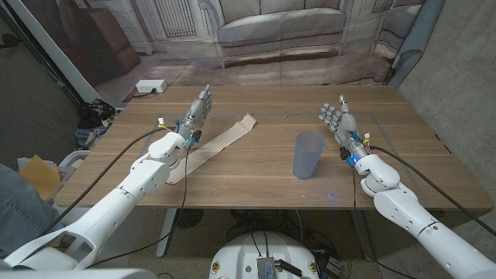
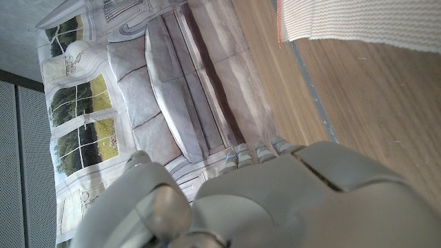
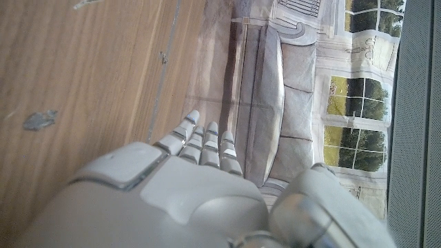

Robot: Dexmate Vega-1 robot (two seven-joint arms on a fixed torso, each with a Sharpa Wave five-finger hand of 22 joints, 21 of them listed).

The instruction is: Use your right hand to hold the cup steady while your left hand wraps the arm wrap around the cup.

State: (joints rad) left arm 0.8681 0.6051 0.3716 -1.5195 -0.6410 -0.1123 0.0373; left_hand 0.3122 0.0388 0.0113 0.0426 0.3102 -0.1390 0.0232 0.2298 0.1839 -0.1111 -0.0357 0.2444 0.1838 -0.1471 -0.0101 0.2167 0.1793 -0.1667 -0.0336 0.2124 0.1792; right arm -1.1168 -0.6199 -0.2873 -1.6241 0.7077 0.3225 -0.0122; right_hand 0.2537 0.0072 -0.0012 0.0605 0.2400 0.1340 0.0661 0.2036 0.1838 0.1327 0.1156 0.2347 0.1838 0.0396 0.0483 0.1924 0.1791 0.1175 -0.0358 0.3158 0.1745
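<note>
A translucent bluish cup [image 1: 308,154] stands upright on the wooden table [image 1: 263,186], right of the middle. A long beige arm wrap [image 1: 217,145] lies stretched out on the table to the cup's left; its end [image 2: 358,21] shows in the left wrist view. My left hand [image 1: 197,111] stands just left of the wrap with straight fingers, holding nothing. My right hand [image 1: 338,118] stands to the right of the cup and a little behind it, fingers apart and empty. The palms of both hands show in the wrist views [image 2: 275,200] [image 3: 172,200].
A white power strip [image 1: 151,86] lies at the table's far left corner. A backdrop printed with a sofa [image 1: 279,27] hangs behind the table. Cables run along both forearms. A person's sleeve [image 1: 15,194] shows at the left edge.
</note>
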